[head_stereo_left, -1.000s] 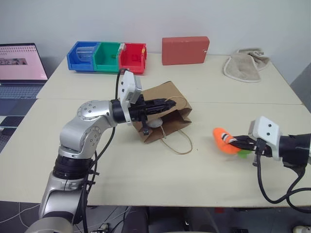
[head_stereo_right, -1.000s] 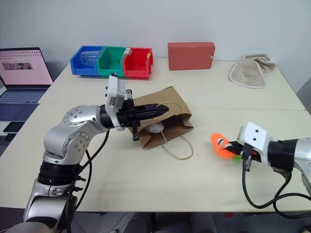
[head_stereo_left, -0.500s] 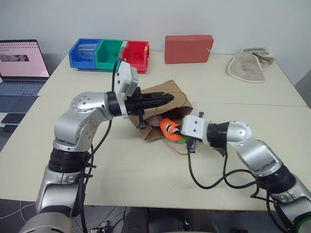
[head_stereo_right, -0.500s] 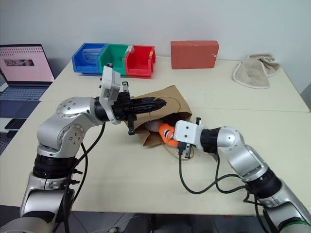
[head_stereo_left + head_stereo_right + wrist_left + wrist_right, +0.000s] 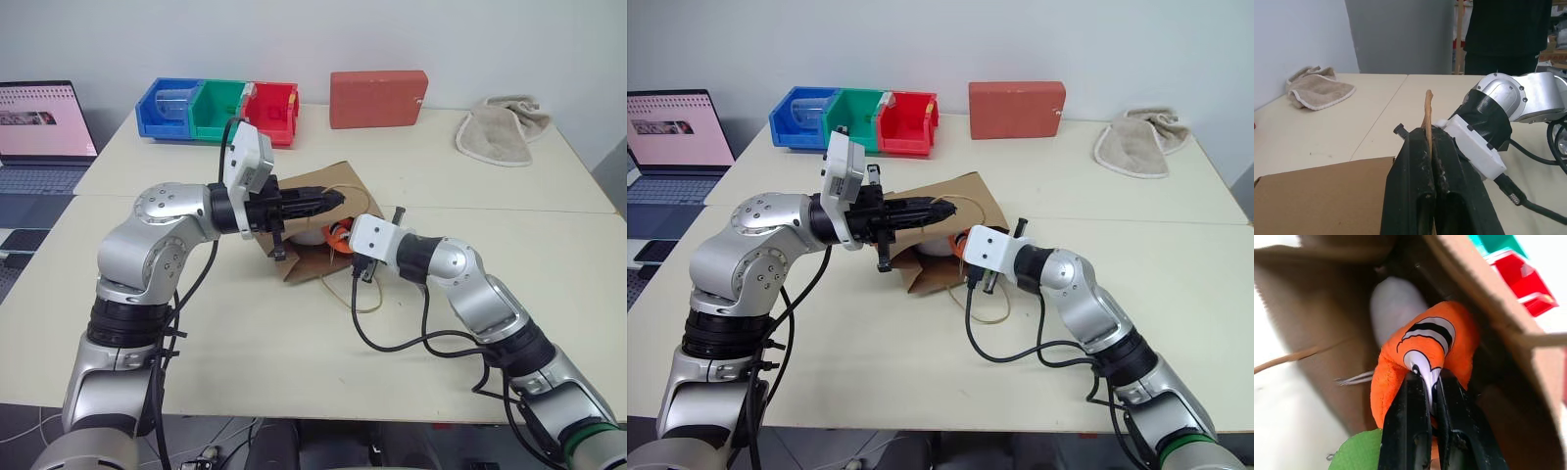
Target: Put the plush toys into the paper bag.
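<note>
Right wrist view: white toy (image 5: pixel 1396 308) behind carrot (image 5: pixel 1425 362).

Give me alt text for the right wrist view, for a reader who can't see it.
The right gripper is shut on the orange carrot plush, pushing it into the open mouth of the brown paper bag. The white plush already lies deeper inside, and the carrot's green leaves trail beside the fingers.

Paper bag (image 5: pixel 328 211) mouth apparently crowded by white toy (image 5: pixel 1393 308)
</note>
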Action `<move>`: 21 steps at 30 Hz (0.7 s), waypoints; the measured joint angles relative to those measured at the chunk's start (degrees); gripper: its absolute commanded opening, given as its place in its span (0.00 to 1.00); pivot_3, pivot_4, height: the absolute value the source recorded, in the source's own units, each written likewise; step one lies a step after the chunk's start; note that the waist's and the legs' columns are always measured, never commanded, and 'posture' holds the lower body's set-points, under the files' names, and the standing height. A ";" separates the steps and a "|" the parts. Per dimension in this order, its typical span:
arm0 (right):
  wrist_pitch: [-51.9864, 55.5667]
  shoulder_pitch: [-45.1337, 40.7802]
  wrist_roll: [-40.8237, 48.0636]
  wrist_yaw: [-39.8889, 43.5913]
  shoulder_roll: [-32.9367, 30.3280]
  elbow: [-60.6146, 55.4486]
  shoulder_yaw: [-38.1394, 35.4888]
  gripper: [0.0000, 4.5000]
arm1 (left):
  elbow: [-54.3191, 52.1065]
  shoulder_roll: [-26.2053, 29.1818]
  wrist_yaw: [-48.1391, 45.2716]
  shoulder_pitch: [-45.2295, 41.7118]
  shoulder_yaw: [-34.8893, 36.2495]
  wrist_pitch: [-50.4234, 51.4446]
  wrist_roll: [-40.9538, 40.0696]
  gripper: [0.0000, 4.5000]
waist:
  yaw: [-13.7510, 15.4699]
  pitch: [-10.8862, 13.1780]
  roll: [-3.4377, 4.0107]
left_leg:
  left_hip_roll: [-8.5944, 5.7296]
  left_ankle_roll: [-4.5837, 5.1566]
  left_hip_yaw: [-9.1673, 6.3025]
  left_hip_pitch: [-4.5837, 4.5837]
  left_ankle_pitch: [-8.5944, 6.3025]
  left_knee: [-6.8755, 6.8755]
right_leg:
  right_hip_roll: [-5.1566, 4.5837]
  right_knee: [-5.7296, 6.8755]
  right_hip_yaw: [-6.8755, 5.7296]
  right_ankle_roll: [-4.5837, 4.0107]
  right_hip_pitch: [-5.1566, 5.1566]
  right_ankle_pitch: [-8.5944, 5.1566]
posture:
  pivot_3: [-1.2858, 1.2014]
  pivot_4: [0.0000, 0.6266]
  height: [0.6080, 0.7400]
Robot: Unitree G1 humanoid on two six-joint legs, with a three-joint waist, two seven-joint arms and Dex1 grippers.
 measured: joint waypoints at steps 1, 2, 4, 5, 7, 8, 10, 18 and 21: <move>-0.64 -0.18 -0.95 -0.69 0.38 0.78 0.20 0.00 | 0.00 -0.04 0.01 -0.12 0.01 0.03 -0.03 0.00 | -0.01 0.00 0.00 | 0.00 0.00 0.00 -0.01 0.00 0.00 | 0.00 0.00 0.00 0.00 -0.01 0.00 | 0.52 0.24 1.00; -1.67 -0.68 -2.21 -1.73 0.86 2.27 0.68 0.00 | 0.01 -0.07 0.03 -0.31 0.07 0.09 -0.19 0.00 | -0.03 0.00 0.00 | 0.00 0.00 0.01 0.00 0.00 0.00 | 0.00 0.00 0.00 0.00 -0.01 0.00 | 0.52 0.24 1.00; -3.34 -0.86 -4.08 -3.21 1.61 4.33 1.18 0.00 | 0.01 -0.17 0.06 -0.82 0.16 0.12 -0.59 0.00 | -0.01 0.00 0.00 | 0.00 0.00 0.00 -0.01 0.00 0.00 | 0.00 0.00 0.00 0.00 -0.01 0.00 | 0.52 0.24 1.00; -4.09 -0.89 -5.11 -3.75 2.08 5.29 1.33 0.00 | 0.05 -0.18 0.09 -0.95 0.32 0.16 -0.73 0.00 | -0.02 0.00 0.00 | 0.00 0.00 0.01 -0.01 0.00 -0.01 | 0.00 -0.01 0.00 0.00 -0.01 0.00 | 0.52 0.24 1.00; -6.17 -1.28 -7.85 -5.69 2.72 8.15 2.60 0.00 | 0.62 -0.45 0.24 -1.63 0.89 0.37 -1.13 0.00 | -0.04 0.00 0.00 | 0.00 0.00 0.01 -0.01 0.00 -0.02 | 0.00 -0.01 0.00 -0.01 -0.02 0.00 | 0.52 0.24 1.00; -6.82 -1.38 -8.78 -6.35 3.03 9.28 3.12 0.00 | 0.83 -0.55 0.32 -1.99 1.03 0.43 -1.31 0.00 | -0.05 0.00 0.00 | 0.00 0.00 0.01 -0.01 0.00 -0.02 | 0.00 0.00 0.00 -0.01 -0.02 0.00 | 0.52 0.24 1.00; -8.04 -1.40 -10.33 -7.29 3.58 11.05 3.48 0.00 | 1.06 -0.65 0.37 -2.19 1.38 0.56 -1.66 0.00 | -0.08 0.00 0.00 | 0.00 0.00 0.01 -0.01 0.00 -0.02 | 0.00 0.00 0.01 -0.01 -0.02 0.00 | 0.52 0.24 1.00; -8.18 -1.50 -9.93 -6.96 6.36 13.71 2.76 0.33 | 1.41 -0.68 0.36 -2.18 1.65 1.12 -1.74 0.00 | -0.17 0.00 0.00 | 0.00 0.00 0.00 0.00 0.00 -0.03 | 0.01 0.02 0.01 -0.01 -0.02 0.01 | 0.52 0.24 1.00; -8.11 -1.26 -9.58 -5.98 6.39 13.05 2.06 0.57 | 1.48 -0.78 0.39 -2.17 1.65 1.12 -1.73 0.00 | -0.16 0.00 0.00 | 0.00 0.00 0.00 0.00 0.00 -0.03 | 0.01 0.02 0.01 -0.01 -0.02 0.01 | 0.52 0.24 1.00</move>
